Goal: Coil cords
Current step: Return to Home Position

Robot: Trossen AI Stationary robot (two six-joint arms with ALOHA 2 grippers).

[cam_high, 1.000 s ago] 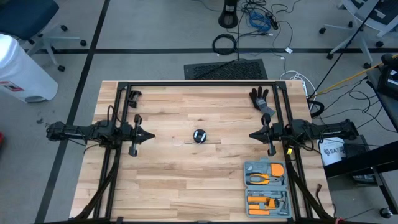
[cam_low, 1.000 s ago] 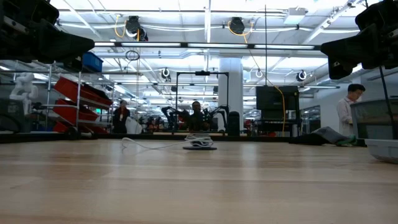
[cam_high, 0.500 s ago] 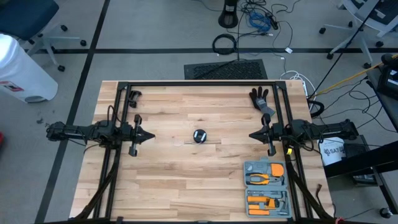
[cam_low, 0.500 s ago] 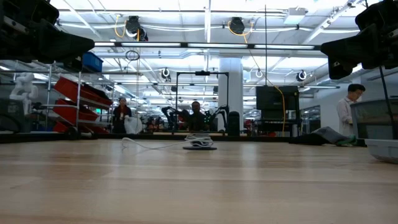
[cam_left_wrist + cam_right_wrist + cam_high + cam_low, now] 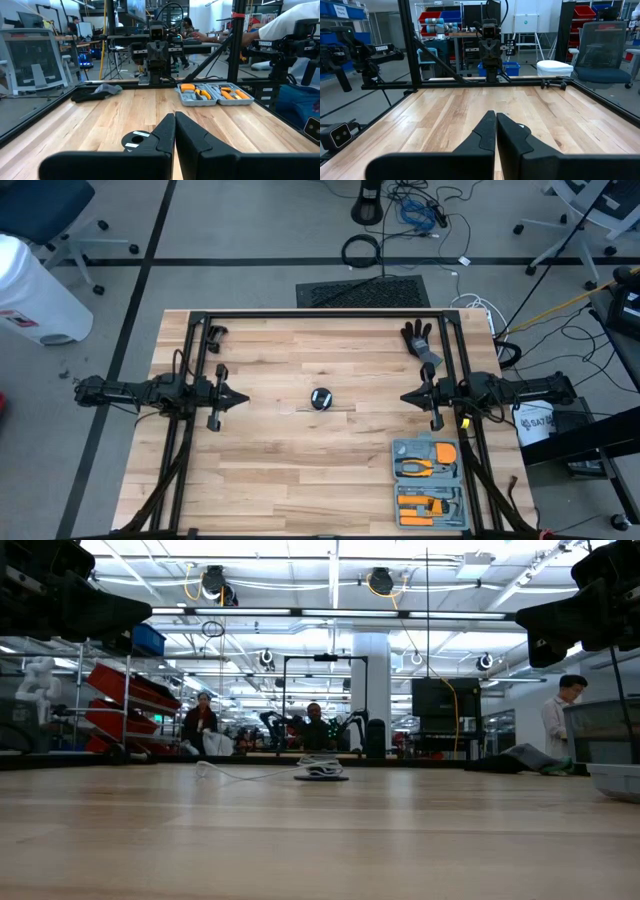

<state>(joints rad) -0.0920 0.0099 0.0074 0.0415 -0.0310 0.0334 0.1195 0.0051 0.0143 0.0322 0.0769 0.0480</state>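
Observation:
A small round black reel with a pale centre lies flat on the middle of the wooden table. Its thin white cord trails on the table from the reel toward the left. The low view shows the reel and the cord. The reel also shows in the left wrist view, partly behind the fingers. My left gripper is shut and empty, left of the reel, fingers pointing at it. My right gripper is shut and empty, right of the reel, fingers pointing at it.
A grey tool tray with orange-handled tools lies at the near right of the table. A black glove lies at the far right. A small dark object lies at the far left. A black frame runs along the table's edges.

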